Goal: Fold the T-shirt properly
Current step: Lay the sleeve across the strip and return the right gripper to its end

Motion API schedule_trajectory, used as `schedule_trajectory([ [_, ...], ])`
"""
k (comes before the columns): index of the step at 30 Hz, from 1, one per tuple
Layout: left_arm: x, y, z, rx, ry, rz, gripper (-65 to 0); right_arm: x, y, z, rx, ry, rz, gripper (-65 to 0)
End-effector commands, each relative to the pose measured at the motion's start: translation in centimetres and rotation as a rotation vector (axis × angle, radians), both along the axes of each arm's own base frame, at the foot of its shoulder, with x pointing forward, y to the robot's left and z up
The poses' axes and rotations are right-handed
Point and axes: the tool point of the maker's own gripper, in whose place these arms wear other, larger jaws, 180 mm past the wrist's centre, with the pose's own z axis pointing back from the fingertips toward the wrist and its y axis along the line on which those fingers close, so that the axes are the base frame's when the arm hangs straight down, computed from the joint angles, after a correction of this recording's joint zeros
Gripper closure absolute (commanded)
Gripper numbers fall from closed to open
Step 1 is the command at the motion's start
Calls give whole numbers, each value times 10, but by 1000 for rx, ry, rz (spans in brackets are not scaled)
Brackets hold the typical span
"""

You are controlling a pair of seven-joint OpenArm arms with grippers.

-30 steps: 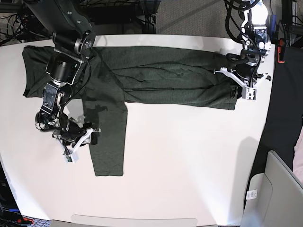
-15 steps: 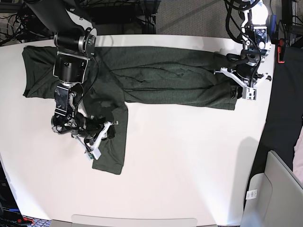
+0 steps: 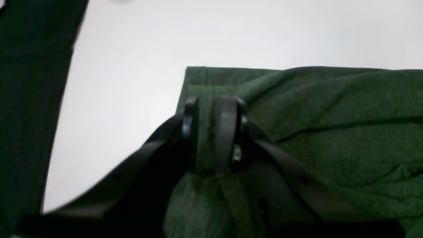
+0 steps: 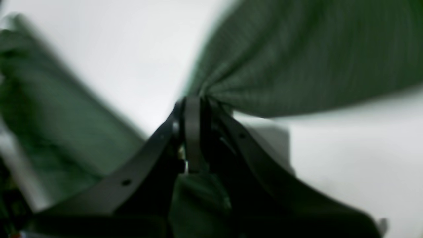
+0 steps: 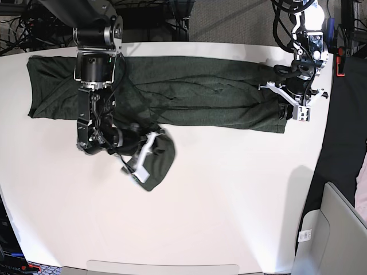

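The olive-green T-shirt [image 5: 200, 97] lay across the white table [image 5: 229, 200] toward twelve o'clock, each gripper, left [image 5: 293, 102] and right [image 5: 150, 144], clamped on fabric; the bunched sleeve [image 5: 153, 163] risked landing crooked.

Bright even overhead light; white surface [image 5: 229, 200] washed out; right wrist view motion-blurred around pincer [image 4: 193, 132]; left wrist soft.
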Motion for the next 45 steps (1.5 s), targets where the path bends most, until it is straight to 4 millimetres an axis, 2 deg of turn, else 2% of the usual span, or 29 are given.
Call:
schedule_trajectory([
  [1, 4, 6, 12, 12, -45, 6, -93, 9, 21, 33, 62, -84, 50, -7],
  [5, 1, 21, 16, 19, -55, 55, -93, -14, 76, 77, 178, -175, 221, -7],
  [7, 0, 30, 19, 23, -63, 80, -93, -26, 101, 87, 227, -182, 278, -7],
  [12, -12, 58, 22, 45, -63, 160, -93, -57, 150, 92, 279, -142, 386, -7],
  [18, -19, 83, 29, 69, -74, 224, -93, -88, 178, 89, 270, -127, 518, -7],
  [20, -26, 87, 26, 75, -60, 235, -93, -97, 184, 91, 278, -112, 559, -7],
  [26, -28, 89, 26, 76, -59, 241, -93, -124, 200, 83, 217, -92, 694, -8],
  [29, -28, 89, 26, 76, -59, 241, -93, -144, 208, 74, 170, -80, 781, -9],
  [31, -28, 89, 26, 76, -61, 240, -93, -150, 211, 72, 145, -87, 814, -11],
  [33, -27, 89, 27, 77, -62, 240, -93, -151, 212, 72, 144, -85, 820, -37],
  [39, -28, 89, 25, 76, -58, 241, -93, -148, 211, 73, 135, -98, 815, -194],
  [42, -28, 89, 25, 76, -58, 241, -95, -127, 202, 79, 143, -115, 744, -236],
  [45, -28, 89, 25, 76, -56, 241, -95, -110, 194, 90, 176, -137, 682, -249],
])
